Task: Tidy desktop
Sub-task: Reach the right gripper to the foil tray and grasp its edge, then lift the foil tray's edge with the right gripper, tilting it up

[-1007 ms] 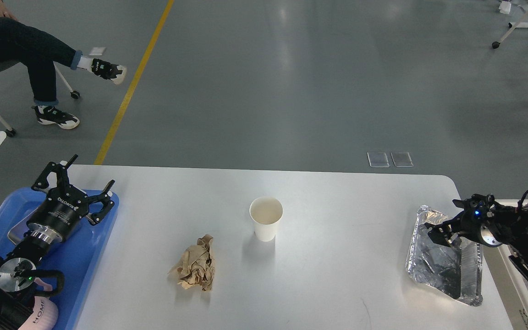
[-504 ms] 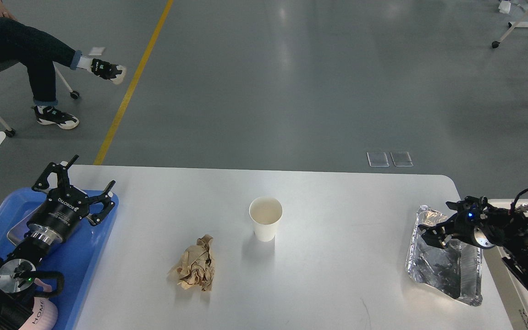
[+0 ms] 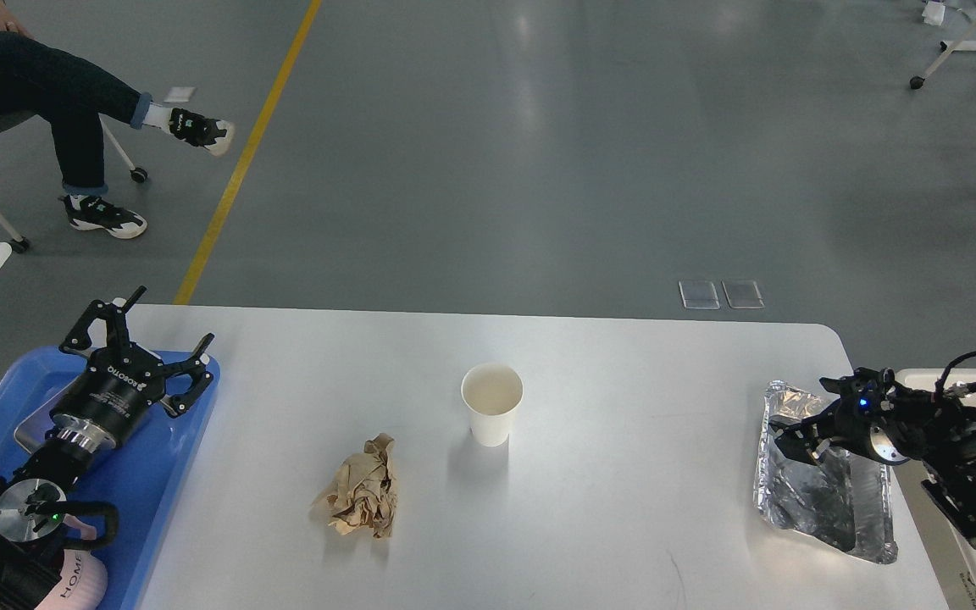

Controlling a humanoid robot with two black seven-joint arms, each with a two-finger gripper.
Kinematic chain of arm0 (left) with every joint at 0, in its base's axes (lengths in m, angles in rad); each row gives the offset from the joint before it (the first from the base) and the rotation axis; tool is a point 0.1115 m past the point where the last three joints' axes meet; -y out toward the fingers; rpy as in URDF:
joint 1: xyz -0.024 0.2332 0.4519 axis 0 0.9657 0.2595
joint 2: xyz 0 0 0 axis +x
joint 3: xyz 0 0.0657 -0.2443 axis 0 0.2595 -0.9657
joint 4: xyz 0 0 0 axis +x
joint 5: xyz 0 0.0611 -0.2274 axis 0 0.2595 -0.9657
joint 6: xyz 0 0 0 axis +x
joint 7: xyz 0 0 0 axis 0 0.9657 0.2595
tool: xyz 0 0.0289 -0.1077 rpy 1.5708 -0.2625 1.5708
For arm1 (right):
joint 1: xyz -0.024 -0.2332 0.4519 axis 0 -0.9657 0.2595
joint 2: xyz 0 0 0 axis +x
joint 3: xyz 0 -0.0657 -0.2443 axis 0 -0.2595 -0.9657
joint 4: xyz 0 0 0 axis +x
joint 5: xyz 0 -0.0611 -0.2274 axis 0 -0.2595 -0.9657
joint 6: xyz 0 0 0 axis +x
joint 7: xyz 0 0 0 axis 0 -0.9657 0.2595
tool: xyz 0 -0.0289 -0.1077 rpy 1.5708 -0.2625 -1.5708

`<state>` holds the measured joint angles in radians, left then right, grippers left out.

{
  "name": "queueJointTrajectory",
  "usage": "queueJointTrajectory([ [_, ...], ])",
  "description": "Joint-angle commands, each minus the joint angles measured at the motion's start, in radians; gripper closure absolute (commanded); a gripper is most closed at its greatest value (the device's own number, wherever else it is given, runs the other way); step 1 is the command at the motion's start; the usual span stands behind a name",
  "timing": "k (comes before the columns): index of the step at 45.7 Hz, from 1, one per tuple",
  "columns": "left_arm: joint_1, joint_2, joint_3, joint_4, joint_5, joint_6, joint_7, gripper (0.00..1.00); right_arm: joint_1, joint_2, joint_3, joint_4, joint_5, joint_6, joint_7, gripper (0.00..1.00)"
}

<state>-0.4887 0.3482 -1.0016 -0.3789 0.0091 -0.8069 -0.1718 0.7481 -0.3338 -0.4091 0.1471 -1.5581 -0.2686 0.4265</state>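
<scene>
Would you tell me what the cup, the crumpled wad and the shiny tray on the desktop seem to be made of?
Cup: apparently paper, matte off-white. Crumpled wad: brown paper, dull and creased. Shiny tray: likely thin aluminium foil, with wrinkled, mirror-like walls.

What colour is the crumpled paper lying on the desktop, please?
Light brown crumpled paper, clearest in the head view.

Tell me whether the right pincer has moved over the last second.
Yes. The right pincer has shifted left and down over the foil tray, away from the desktop's far right corner.
</scene>
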Motion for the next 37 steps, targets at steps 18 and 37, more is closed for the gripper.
queueJointTrajectory([
  [18, 0.007, 0.000, 0.000, 0.000, -0.001, -0.001, -0.009, 0.03, -0.021, 0.041, -0.002, -0.116, 0.001, 0.012, -0.002, 0.00],
  [37, 0.032, 0.015, -0.003, 0.000, -0.001, -0.012, -0.023, 0.03, -0.027, 0.084, 0.000, -0.173, 0.035, 0.026, -0.008, 0.00],
])
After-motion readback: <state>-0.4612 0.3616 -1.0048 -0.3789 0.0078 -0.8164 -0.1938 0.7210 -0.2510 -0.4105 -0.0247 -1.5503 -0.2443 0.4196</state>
